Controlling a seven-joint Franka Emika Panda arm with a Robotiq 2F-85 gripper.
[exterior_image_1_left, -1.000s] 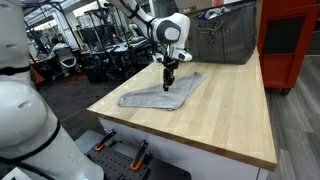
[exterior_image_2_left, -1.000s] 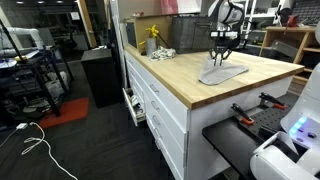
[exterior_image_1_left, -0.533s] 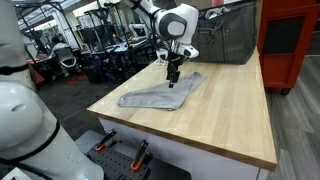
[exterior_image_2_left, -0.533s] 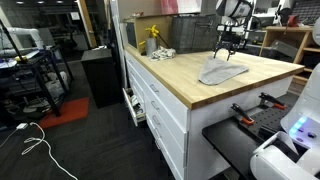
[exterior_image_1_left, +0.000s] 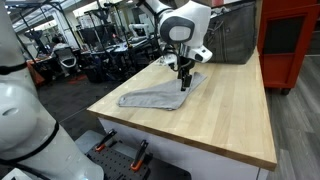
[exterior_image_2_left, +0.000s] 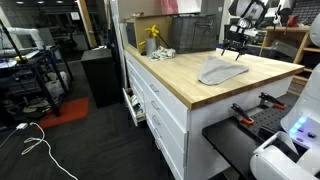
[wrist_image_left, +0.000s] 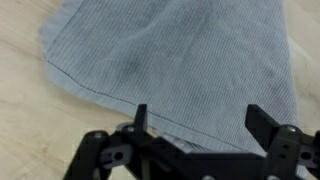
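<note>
**Item: cloth** (wrist_image_left: 185, 55). Grey woven fabric with a fine ribbed texture, soft and limp. The wrist view shows a hem along its edge with a dark stitched line and a rounded corner. A darker patch shows near its middle. In both exterior views it lies flat as a long, roughly tapered shape with a few shallow folds, broader at one end and narrower at the other.

**Item: fingers** (exterior_image_1_left: 184, 81). Two black, rigid, blocky prongs on a white rounded wrist. They stand spread wide apart and hold nothing. In the wrist view the grey fabric fills the gap between them.

**Position of cloth.** It lies directly beneath the fingers and stretches away ahead of them. In an exterior view (exterior_image_2_left: 237, 46) the fingers hang above the broader end, with a clear gap of air between their tips and the fabric. Most of the cloth's length lies to one side of them, towards the near edge of the surface.

**Item: surface** (exterior_image_1_left: 232, 115). Pale wooden block top, smooth, with straight plank lines and a squared edge. It lies under the cloth and all round the fingers.

**Item: drawers** (exterior_image_2_left: 160, 112). White fronts, flat and rectangular, set below the surface and well below the fingers.

**Item: bin** (exterior_image_1_left: 226, 40). Dark grey with creased walls, standing on the surface beyond the fingers and well apart from them.

**Item: cabinet** (exterior_image_1_left: 291, 40). Red, boxy and hard-sided, standing past the bin and off the surface.
</note>
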